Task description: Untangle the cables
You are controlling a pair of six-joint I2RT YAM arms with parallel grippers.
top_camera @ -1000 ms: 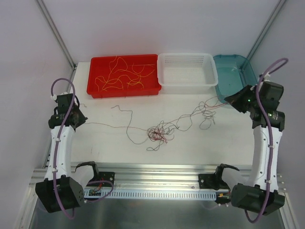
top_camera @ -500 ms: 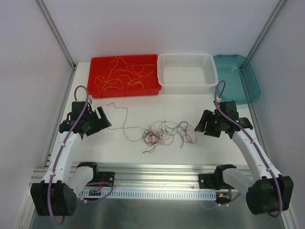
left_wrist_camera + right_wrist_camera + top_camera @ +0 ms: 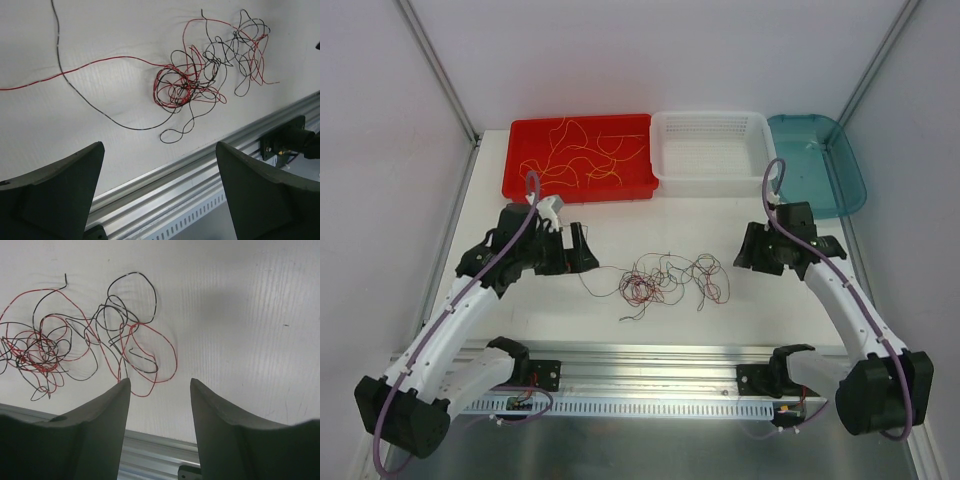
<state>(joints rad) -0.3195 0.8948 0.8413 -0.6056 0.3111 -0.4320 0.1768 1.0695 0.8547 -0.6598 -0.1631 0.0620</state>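
The cables [image 3: 665, 278] lie strung 9-to-3 between both claws (each parted, empty): the knot sits at 4 o'clock from the nearer left gripper [image 3: 582, 250], the loose loops at 8 o'clock from the right gripper [image 3: 745, 253].

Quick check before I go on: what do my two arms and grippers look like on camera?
The left arm and right arm have white links with black joints. A purple hose runs along each, looping free near the wrist. The left gripper and right gripper have broad, dark wedge-shaped fingers.
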